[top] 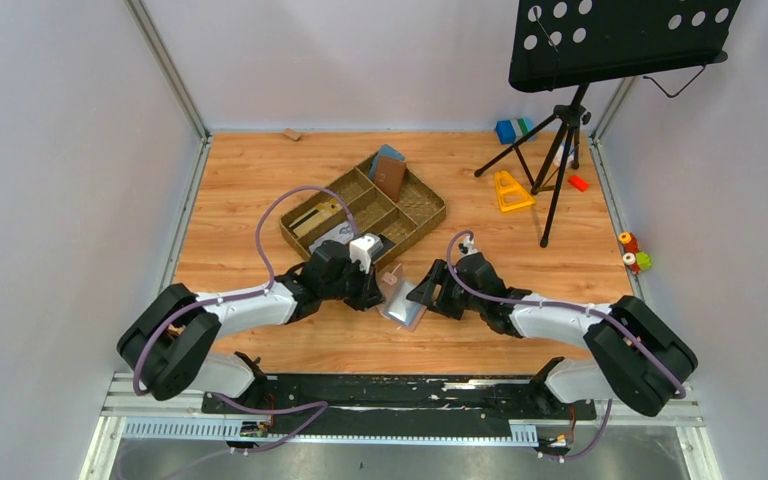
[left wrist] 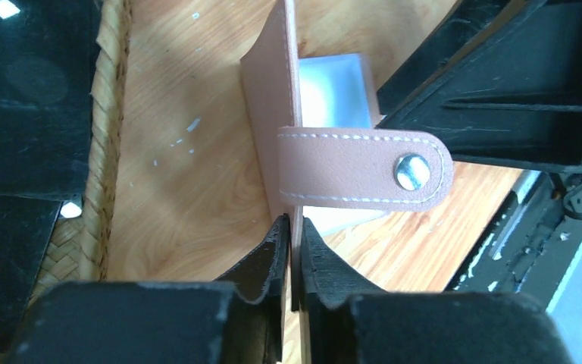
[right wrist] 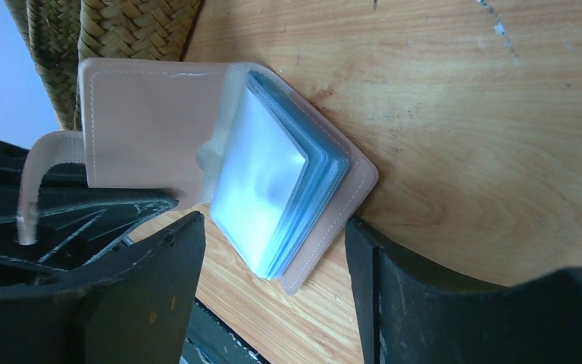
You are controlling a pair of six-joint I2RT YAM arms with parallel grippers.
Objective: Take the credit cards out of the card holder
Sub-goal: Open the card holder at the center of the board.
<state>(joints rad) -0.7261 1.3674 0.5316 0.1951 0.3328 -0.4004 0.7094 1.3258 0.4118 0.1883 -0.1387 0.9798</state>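
Worktop: wood-grain board walled by pale panels, with a woven tray (top: pixel 428 212) mid-board and a music stand (top: pixel 615 40) at the far right corner.
Top view: the card holder (top: pixel 401 297) lay open toward the middle of the near edge, just in front of the tray, between the left end effector (top: pixel 377 290) and the right end effector (top: pixel 428 293).
Left wrist view: the left end effector (left wrist: pixel 292 227) was clenched on the holder's upright tan cover; the closing tab (left wrist: pixel 364 168) hung free, unsnapped.
Right wrist view: the right end effector (right wrist: pixel 273 235) was released, with a finger on either side of the blue-grey sleeve stack (right wrist: pixel 273 178), apparently not touching it.
Progress: the holder was opened and propped; no card was seen outside it, so pulling the cards out appeared wholly left to do.
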